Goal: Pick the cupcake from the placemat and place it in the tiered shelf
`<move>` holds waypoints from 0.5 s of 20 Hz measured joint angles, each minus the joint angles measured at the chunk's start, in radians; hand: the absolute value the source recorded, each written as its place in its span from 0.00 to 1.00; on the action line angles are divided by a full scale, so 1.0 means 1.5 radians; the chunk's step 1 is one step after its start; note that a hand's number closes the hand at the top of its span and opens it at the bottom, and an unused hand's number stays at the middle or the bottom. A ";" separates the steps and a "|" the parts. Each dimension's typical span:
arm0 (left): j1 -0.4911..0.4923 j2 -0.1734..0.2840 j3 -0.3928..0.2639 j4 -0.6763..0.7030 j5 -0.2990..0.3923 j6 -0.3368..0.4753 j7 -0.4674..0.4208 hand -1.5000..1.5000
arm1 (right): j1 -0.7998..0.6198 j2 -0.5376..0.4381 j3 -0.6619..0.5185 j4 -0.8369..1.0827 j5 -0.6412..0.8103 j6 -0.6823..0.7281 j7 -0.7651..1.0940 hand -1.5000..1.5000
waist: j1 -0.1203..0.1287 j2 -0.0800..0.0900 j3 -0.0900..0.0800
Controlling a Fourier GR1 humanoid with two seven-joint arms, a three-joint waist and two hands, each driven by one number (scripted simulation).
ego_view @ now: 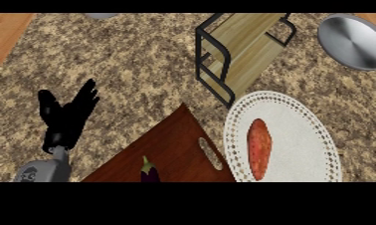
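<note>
A round white placemat [301, 129] with a dotted rim lies at the lower right. On it rests an elongated orange-red item [259, 147]; it does not look like a cupcake. The tiered shelf [246, 50], light wood boards in a black wire frame, stands just behind the placemat at the upper middle. My left hand [67, 117] rests open at the left, fingers up, far from both and holding nothing. My right hand does not show.
A dark wooden cutting board [172, 144] lies left of the placemat with a small purple eggplant [149, 171] on its near end. A round grey metal dish [352, 40] sits at the upper right. The speckled counter's wooden edge [11, 32] runs at the far left.
</note>
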 measured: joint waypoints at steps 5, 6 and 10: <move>0.008 0.004 0.004 -0.019 0.005 -0.005 0.022 0.50 | -0.015 0.042 0.010 0.071 0.064 -0.038 -0.064 1.00 | -0.003 0.000 -0.001; 0.005 0.004 0.006 -0.008 0.003 -0.006 0.016 0.50 | -0.018 0.050 0.012 0.084 0.075 -0.045 -0.075 1.00 | -0.004 0.000 -0.001; 0.008 0.000 0.007 -0.003 -0.002 -0.011 0.000 0.50 | -0.041 0.076 0.006 0.136 0.104 -0.063 -0.111 1.00 | -0.006 -0.001 0.000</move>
